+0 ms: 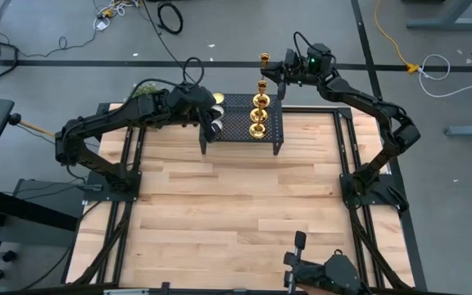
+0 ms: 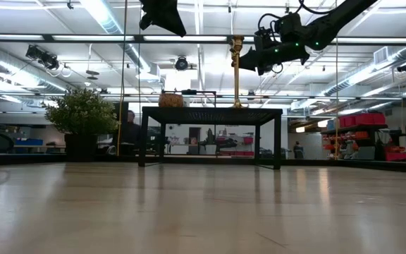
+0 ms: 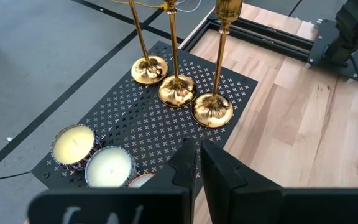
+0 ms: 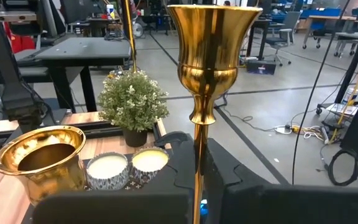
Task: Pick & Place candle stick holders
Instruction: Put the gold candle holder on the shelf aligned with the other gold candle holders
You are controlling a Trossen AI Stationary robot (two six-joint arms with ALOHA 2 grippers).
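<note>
Three gold candle stick holders stand in a row on the right part of a black perforated stand [image 1: 234, 124], their round bases [image 3: 149, 70], [image 3: 177, 92], [image 3: 212, 111] on its top. My right gripper [image 1: 275, 72] is at the far one, shut on its stem below the cup [image 4: 215, 37]. In the low view the holders line up as one [image 2: 237, 70]. My left gripper [image 3: 198, 163] hovers above the stand's left end, high in the low view [image 2: 164, 15], its fingers shut and empty. My right gripper pinches the thin stem [image 4: 197, 134] of the far candle stick holder between its two fingers, a little below the cup. The fingers come level from the table's right side and lie across the stem. The holder is upright, its base [image 3: 149, 70] on the stand's far edge.
Two white candles in patterned cups [image 3: 73, 143], [image 3: 109, 167] sit on the stand's left end, under my left gripper. A small potted plant [image 4: 132, 99] stands at the table's far left. The near part of the wooden table [image 1: 244, 213] lies bare.
</note>
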